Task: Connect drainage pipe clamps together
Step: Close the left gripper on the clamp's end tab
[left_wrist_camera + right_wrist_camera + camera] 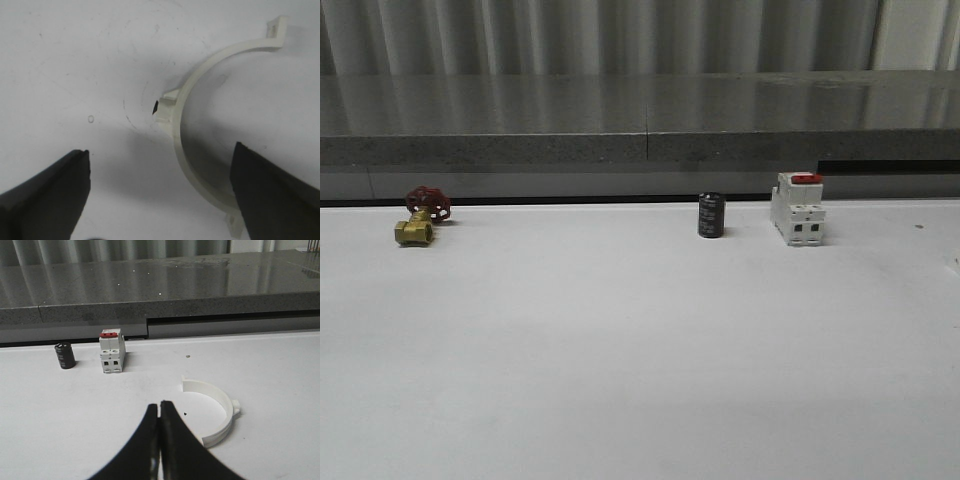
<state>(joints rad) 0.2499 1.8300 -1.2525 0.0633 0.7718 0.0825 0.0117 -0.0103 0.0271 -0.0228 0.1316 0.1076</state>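
Hovering over one clamp half [186, 131] flat on the white table [75, 60], our left gripper [160, 185] stands wide; our right gripper [160, 440], fingers pressed together, faces the other half [215, 412]. We judge both light, stiff, best pinched mid-arc. Breaker block [111, 351], black cylinder [64, 355] and brass valve [420, 217] stand well apart

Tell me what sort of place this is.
Probably a lab or workshop test bench: a plain white table against a grey stone-like ledge, set with hardware samples, namely a brass valve, a circuit breaker, a black capacitor and a white pipe clamp half.
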